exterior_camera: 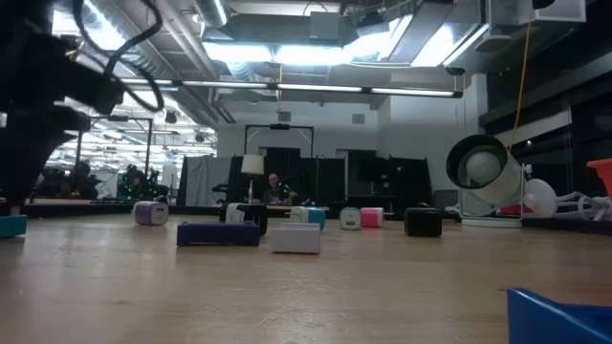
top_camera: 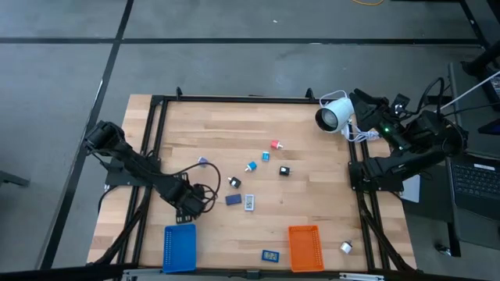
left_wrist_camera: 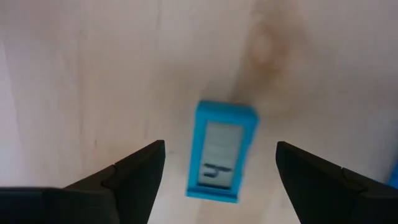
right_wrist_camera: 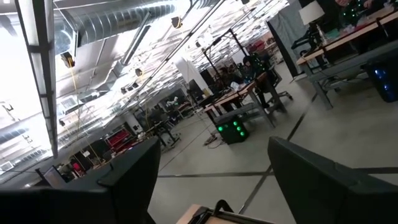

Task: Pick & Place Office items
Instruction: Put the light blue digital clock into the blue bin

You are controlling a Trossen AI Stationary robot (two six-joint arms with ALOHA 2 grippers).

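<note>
We saw the left gripper [top_camera: 190, 207] hanging low over the pale wooden worktop [top_camera: 312, 203], close to the left front, with its jaws spread wide. Right under it, between the two dark fingers [left_wrist_camera: 134, 171] and touching neither, lay a flat light-blue plastic rectangle with a little grey screen [left_wrist_camera: 221, 152]. We think the gripper was lined up that way so it could close on the long sides of this piece. The blue plastic tray [top_camera: 179, 248] sat just in front of it, so it looked like a short trip to drop the piece there. A loop of black cable [top_camera: 199, 176] lay beside the gripper and could get in the way. The other office items were spread over the middle of the worktop: a small red chunk [top_camera: 275, 144], two light-blue chunks [top_camera: 265, 156], two black-and-white chunks [top_camera: 284, 170], a purple chunk [top_camera: 203, 161], and a flat dark-blue rectangle [top_camera: 233, 200] just beside a flat white rectangle [top_camera: 250, 202]. Another flat blue rectangle [top_camera: 270, 255] lay between the blue tray and the orange plastic tray [top_camera: 305, 247]. Both trays looked empty. The right gripper [right_wrist_camera: 214, 155] waited at the right edge, jaws apart and holding nothing, pointing out at the room. A big white round lamp-like device [top_camera: 334, 115] stood at the back right, well away from the pieces.
</note>
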